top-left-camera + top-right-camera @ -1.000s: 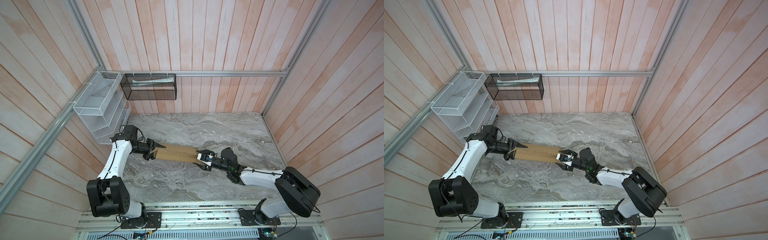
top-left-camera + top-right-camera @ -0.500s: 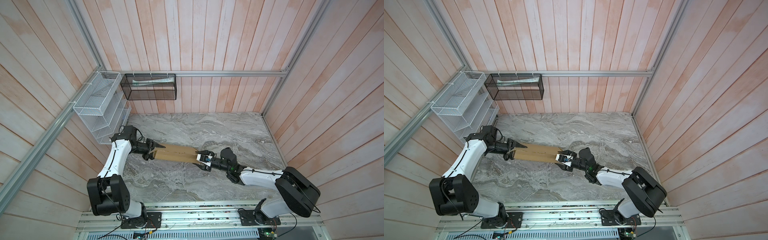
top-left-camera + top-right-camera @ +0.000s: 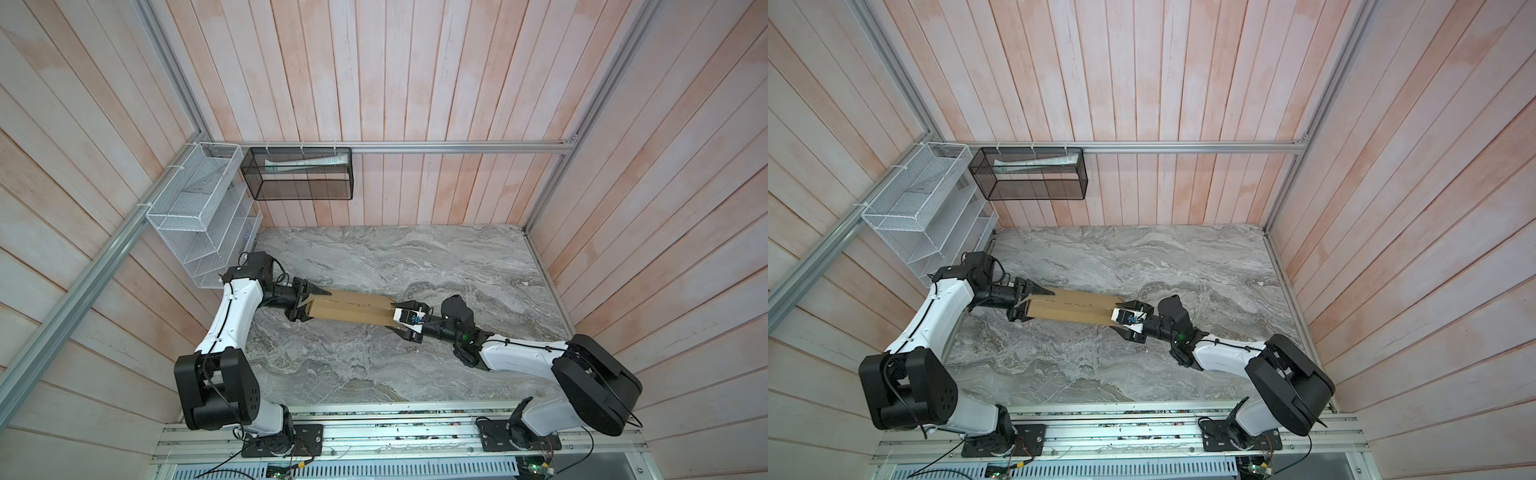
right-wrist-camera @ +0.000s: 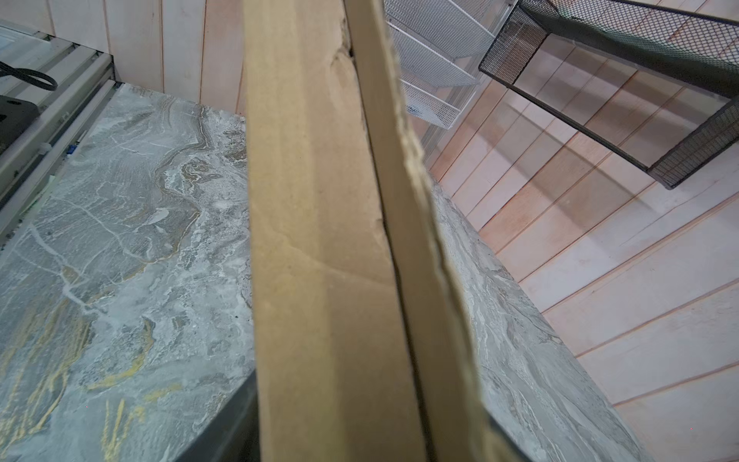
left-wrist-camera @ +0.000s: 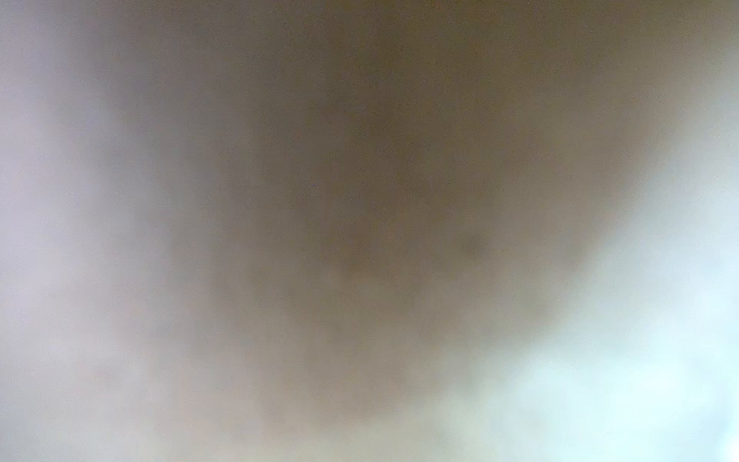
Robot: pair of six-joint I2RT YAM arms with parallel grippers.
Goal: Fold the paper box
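Toward the tabletop's (image 3: pixel 374 257) left edge, right gripper (image 3: pixel 400 318) clamps the paper box (image 3: pixel 349 309); left gripper (image 3: pixel 309 305) straddles its other end, fingers apart; whether they grip it, cannot tell.

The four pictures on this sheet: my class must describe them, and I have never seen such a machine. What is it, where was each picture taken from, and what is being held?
It is a robot with two white jointed arms, each ending in a two-fingered end effector. Two pictures come from twin cameras overhead, so they look nearly alike. The other two come from a camera on each wrist.

Between the arms, over the grey marble table, is the paper box, a long tan cardboard piece, partly folded. The right end effector grips one end. The left end effector has fingers on either side of the other end; whether it clamps is unclear.

The left wrist picture is only a blur. The right wrist one looks along the cardboard. A white wire rack and a black mesh basket hang on the walls.
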